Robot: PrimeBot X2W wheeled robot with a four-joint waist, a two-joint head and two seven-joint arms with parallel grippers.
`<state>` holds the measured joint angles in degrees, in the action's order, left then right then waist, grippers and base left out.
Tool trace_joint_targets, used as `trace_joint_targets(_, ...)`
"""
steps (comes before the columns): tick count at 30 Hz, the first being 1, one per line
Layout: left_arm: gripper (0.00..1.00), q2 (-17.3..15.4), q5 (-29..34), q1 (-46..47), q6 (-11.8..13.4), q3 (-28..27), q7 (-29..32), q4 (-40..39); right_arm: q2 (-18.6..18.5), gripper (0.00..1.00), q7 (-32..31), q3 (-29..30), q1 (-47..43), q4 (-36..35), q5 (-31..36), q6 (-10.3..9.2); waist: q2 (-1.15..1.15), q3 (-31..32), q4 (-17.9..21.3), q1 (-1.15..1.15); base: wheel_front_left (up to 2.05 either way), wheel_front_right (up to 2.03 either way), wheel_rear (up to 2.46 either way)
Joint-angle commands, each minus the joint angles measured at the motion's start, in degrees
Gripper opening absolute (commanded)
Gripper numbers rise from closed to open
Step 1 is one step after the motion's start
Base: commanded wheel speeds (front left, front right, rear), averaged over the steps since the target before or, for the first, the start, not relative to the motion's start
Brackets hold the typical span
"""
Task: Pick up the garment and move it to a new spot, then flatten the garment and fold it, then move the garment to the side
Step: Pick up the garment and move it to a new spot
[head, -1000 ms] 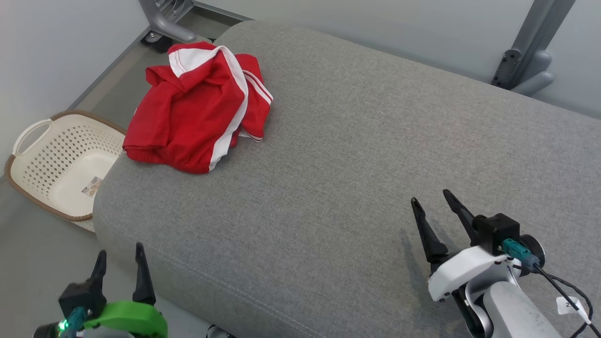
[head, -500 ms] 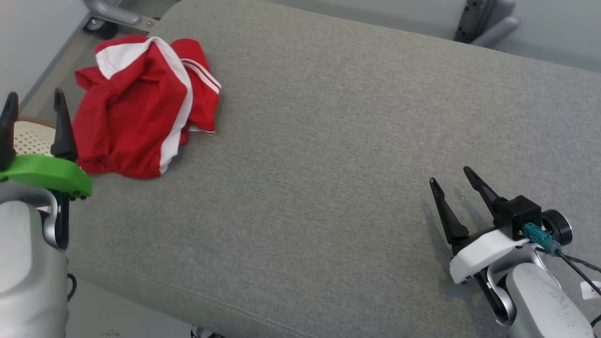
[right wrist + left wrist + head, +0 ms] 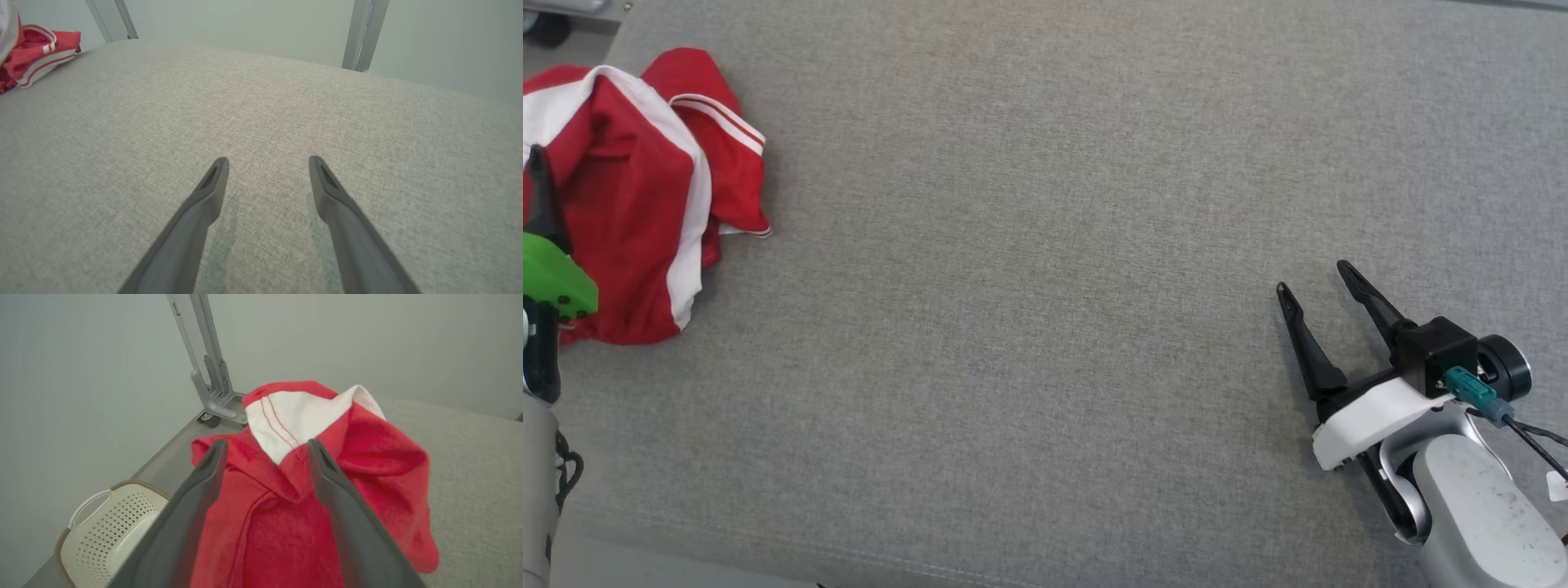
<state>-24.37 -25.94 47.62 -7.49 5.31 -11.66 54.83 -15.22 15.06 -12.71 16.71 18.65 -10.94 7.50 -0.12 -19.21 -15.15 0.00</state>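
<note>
1. Right arm, nearest: a small white tag hangs on the black cable; its print is too small to read.
2. Right gripper: the two dark fingers are spread wide. They hold nothing and hover just above the grey woven-fabric padded surface, well apart from the garment.
3. Left gripper: the fingers are spread wide with nothing pinched between them. They stand over the crumpled red garment with white panels, framing a raised red-and-white fold. Contact with the cloth cannot be determined.
4. Garment location: at the left end of the padded surface, near its far corner.
5. Beyond that end, lower down: a cream perforated plastic basket with a brown rim.
6. Farthest: a grey metal post against the pale wall.
</note>
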Motion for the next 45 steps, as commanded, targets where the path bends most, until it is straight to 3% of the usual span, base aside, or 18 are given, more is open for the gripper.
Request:
trace_joint_targets(1,1.0,0.27,-0.89,1.33,0.55,-0.48,-0.18,2.1,-0.47,1.0,0.18,-0.02,0.52,-0.31,-0.38,-0.02,0.12,-2.19,2.21,0.0,0.0,0.0,0.0)
trace_joint_targets(10,1.0,0.93,-0.88,2.65,2.18,-0.66,-2.56,7.35,-0.06,1.0,0.18,0.06,0.21,0.21,-0.23,-0.02,0.12,-1.44,2.33,0.0,0.0,0.0,0.0)
trace_joint_targets(11,0.91,0.92,-0.82,2.66,2.14,-0.63,-2.68,7.64,0.06,1.0,0.18,-0.04,0.19,0.27,-0.2,-0.02,0.12,-1.26,2.33,0.0,0.0,0.0,0.0)
trace_joint_targets(12,0.91,0.92,-0.82,2.66,2.14,-0.63,-2.68,7.64,0.06,1.0,0.18,-0.04,0.19,0.27,-0.2,-0.02,0.12,-1.26,2.33,0.0,0.0,0.0,0.0)
trace_joint_targets(13,0.02,0.51,-0.03,2.7,2.77,-0.42,-3.11,7.79,0.28,1.0,0.18,-0.1,0.3,0.21,-0.06,-0.02,0.12,-0.93,2.32,0.0,0.0,0.0,0.0)
trace_joint_targets(21,0.0,-0.08,1.29,3.38,2.53,0.03,-3.55,5.25,1.25,1.0,0.18,-0.23,-0.23,1.06,-0.37,-0.02,0.12,0.59,2.74,0.0,0.0,0.0,0.0)
trace_joint_targets(25,0.0,-0.85,4.27,4.09,1.76,1.14,-3.52,-2.34,2.56,1.0,0.18,0.09,-0.9,1.67,-0.78,-0.02,0.12,2.58,3.6,0.0,0.0,0.0,0.0)
trace_joint_targets(33,0.0,3.3,9.72,9.96,-0.01,11.46,-3.48,-16.83,6.74,1.0,0.17,0.8,-3.26,3.25,-1.62,-0.02,0.12,9.9,8.03,0.0,0.0,0.0,0.0)
trace_joint_targets(39,0.0,7.46,3.76,13.01,0.01,23.41,-2.05,-26.68,9.11,1.0,0.17,1.03,-5.73,3.94,-1.79,-0.02,0.12,14.25,14.19,0.0,0.0,0.0,0.0)
trace_joint_targets(45,0.0,11.34,-3.2,14.04,0.19,23.42,-2.09,-32.26,10.11,1.0,0.18,2.0,-6.67,3.68,-1.92,-0.02,0.12,14.32,19.91,0.0,0.0,0.0,0.0)
